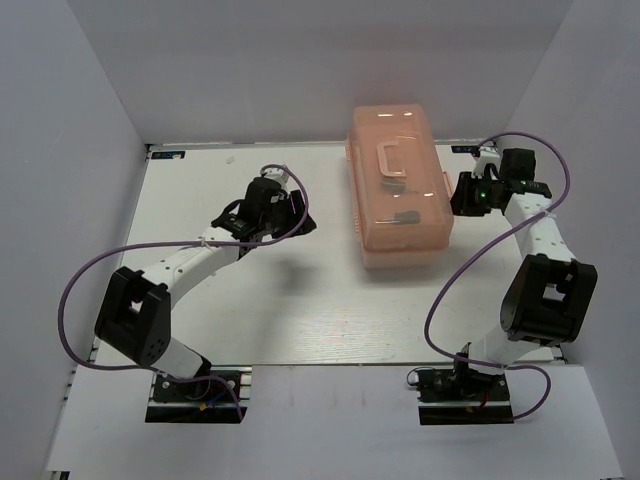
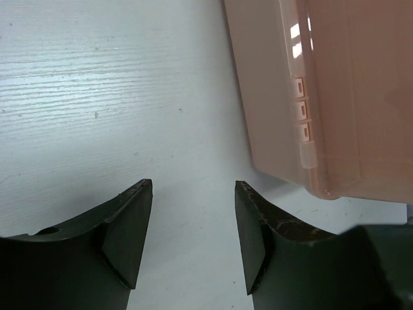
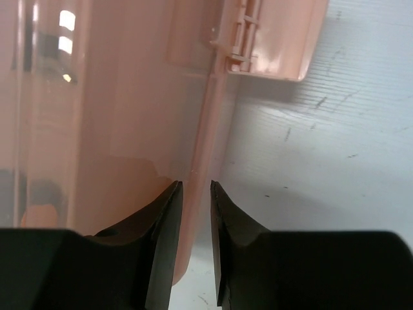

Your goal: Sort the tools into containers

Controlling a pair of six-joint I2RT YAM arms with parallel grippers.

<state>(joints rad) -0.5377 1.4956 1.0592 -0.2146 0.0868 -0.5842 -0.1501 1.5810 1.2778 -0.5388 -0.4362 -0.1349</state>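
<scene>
Box shut, both tools near it

While the pink toolbox (image 1: pixel 398 185) sits lidded at upper centre of the desk (image 1: pixel 250 300), the left tool (image 2: pixel 193 226) gapes empty and the right tool (image 3: pixel 197 213) is nearly together at its rim, gripping nothing visible. A careless nudge could shove it askew.

A robot test cell in a lab: a white table (image 1: pixel 300 300) boxed in by plain white walls (image 1: pixel 60 150), with two arms bolted to black base plates (image 1: pixel 195 395) at its near edge and purple cables (image 1: pixel 75 290) looping loose beside them.
</scene>
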